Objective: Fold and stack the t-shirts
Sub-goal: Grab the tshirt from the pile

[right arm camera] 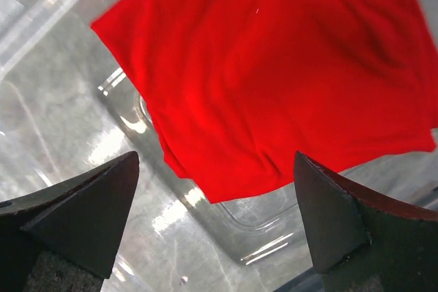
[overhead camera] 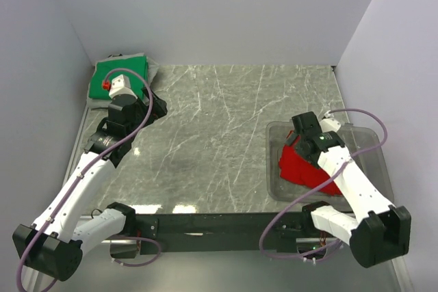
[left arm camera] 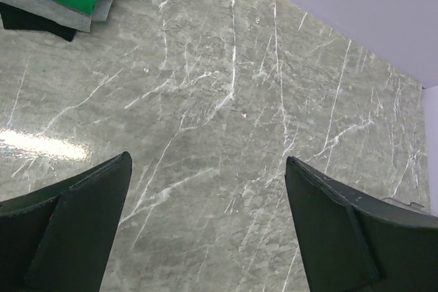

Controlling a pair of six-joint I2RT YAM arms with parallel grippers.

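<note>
Bin (overhead camera: 369, 143) holding red shirt (overhead camera: 295, 165), rumpled, lying diagonally, green shirt (overhead camera: 126, 66) folded

A grey-green marble-patterned table (overhead camera: 226, 135) with white veins fills the middle. It is boxed in by plain pale walls: a back wall (overhead camera: 205, 11) at 12 o'clock, a left wall (overhead camera: 34, 66) at 9, a right wall (overhead camera: 400, 46) at 3. Bright glare (overhead camera: 181, 208) lies near the table's 6 o'clock edge, possibly a reflected overhead lamp.
</note>
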